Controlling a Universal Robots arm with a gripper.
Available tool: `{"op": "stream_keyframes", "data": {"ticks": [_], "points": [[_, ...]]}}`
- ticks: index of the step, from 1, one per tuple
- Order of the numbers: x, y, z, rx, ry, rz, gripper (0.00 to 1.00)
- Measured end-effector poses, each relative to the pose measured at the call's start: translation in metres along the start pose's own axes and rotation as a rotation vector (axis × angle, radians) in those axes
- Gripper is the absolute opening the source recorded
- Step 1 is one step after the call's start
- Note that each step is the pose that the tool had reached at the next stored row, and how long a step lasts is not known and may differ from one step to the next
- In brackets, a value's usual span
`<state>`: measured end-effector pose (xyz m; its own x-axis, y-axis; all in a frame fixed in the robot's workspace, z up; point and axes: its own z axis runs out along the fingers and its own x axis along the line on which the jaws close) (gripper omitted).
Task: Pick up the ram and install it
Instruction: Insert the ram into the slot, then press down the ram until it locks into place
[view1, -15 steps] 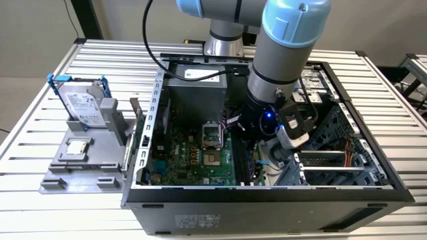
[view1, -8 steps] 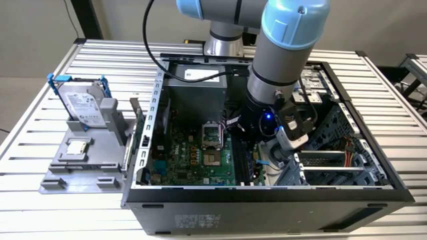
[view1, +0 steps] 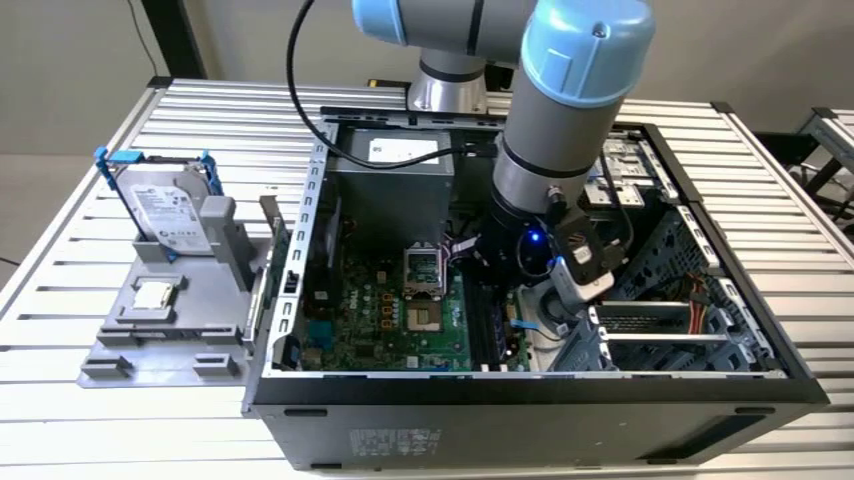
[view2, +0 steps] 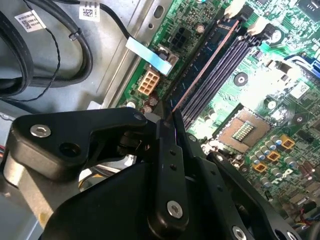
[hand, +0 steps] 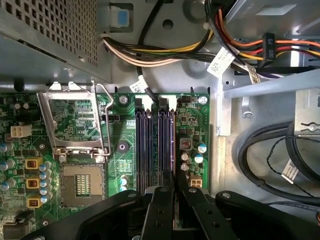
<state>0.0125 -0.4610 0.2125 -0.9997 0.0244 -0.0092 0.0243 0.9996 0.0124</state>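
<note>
Your end effector (view1: 497, 300) is down inside the open computer case (view1: 747, 385), in the middle of the exterior view. Its fingers (view2: 167, 150) are pinched on the ram (view2: 200, 70), a thin stick that stands on its edge in the slot (hand: 171, 140) nearest the case wall. The other long dark slots (hand: 147, 145) sit just beside it on the green board (view1: 374, 320). The hard drive (view1: 167, 205) stands on the bench (view1: 80, 300), at the left of the exterior view.
</note>
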Motion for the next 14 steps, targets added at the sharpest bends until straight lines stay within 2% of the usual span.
{"op": "stream_keyframes", "data": {"ticks": [3, 4, 7, 14], "points": [[-0.0001, 0.0002, 0.0002, -0.0005, 0.0012, 0.0, 0.0], [-0.0001, 0.0002, 0.0002, -0.0004, 0.0014, 0.0, 1.0], [-0.0001, 0.0002, -0.0012, 0.0002, 0.0018, 0.0, 1.0], [-0.0004, 0.001, -0.0322, -0.0004, 0.0019, 0.003, 1.0]]}}
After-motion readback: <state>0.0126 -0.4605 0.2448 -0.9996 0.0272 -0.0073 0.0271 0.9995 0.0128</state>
